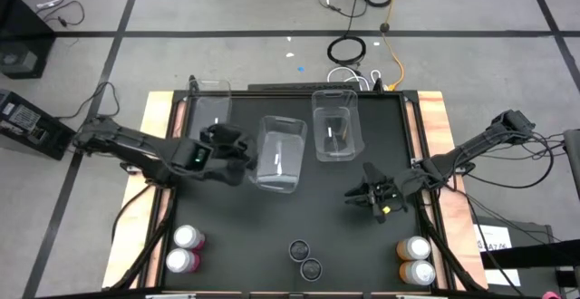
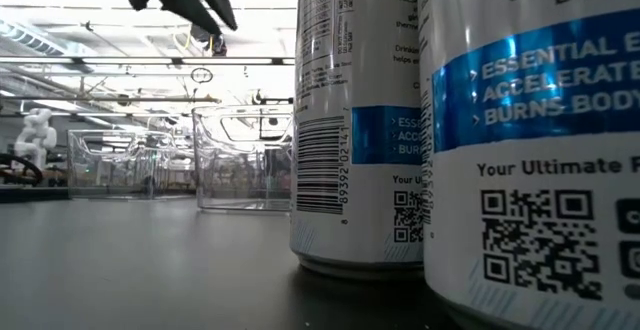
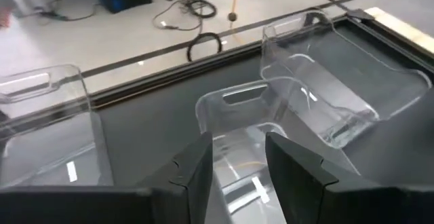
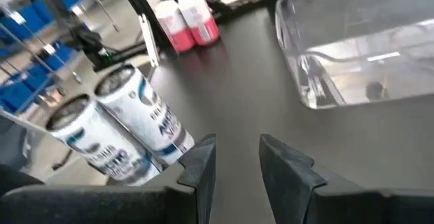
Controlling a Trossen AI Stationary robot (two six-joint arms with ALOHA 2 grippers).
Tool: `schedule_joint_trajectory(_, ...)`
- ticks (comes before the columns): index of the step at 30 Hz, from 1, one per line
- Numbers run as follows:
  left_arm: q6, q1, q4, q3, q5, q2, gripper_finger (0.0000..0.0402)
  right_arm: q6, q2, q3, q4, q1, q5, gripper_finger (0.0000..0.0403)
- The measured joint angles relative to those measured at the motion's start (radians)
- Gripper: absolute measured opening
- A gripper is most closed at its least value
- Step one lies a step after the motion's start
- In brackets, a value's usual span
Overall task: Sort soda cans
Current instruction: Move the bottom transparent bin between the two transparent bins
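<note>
Two pink cans [image 1: 185, 249] stand at the near left, two orange cans [image 1: 415, 260] at the near right, and two dark-topped cans [image 1: 305, 259] with white and blue bodies [image 2: 365, 120] at the near middle. My left gripper [image 1: 239, 150] is open at the left side of the middle clear bin [image 1: 281, 154], which shows between its fingers in the left wrist view [image 3: 237, 122]. My right gripper [image 1: 359, 196] is open and empty above the mat right of centre, facing the dark-topped cans [image 4: 129, 125] and the pink cans [image 4: 186, 20]. My left gripper has its open fingers [image 3: 196, 173] by the left wall of the middle bin [image 3: 234, 146]. I cannot tell whether they touch it.
Three clear bins stand upright on the black mat: one at the far left [image 1: 210, 109], the middle one, and one at the far centre [image 1: 337, 125]. Bare mat [image 1: 344, 245] lies between the can pairs. Wooden table edges [image 1: 435, 109] frame the mat.
</note>
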Motion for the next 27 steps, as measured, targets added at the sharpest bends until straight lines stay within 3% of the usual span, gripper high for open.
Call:
schedule_joint_trajectory(6, 0.253, 0.036, 0.214, -0.195, 0.108, -0.212, 0.0147, 0.026, 0.001, 0.000, 0.071, -0.001, 0.018, 0.0107)
schedule_joint_trajectory(10, 0.424, 0.090, 0.334, -0.309, 0.220, -0.350, 0.0147, 0.028, 0.000, 0.000, 0.092, -0.002, 0.104, 0.0107)
schedule_joint_trajectory(18, 0.730, 0.264, 0.482, -0.454, 0.565, -0.557, 0.0147, 0.055, 0.001, 0.000, 0.118, -0.002, 0.284, 0.0107)
schedule_joint_trajectory(22, 0.804, 0.384, 0.469, -0.479, 0.682, -0.610, 0.0147, 0.056, 0.002, 0.000, 0.144, -0.004, 0.299, 0.0107)
schedule_joint_trajectory(27, 0.894, 0.571, 0.479, -0.522, 0.930, -0.631, 0.0147, 0.085, 0.004, 0.000, 0.149, -0.022, 0.302, 0.0107)
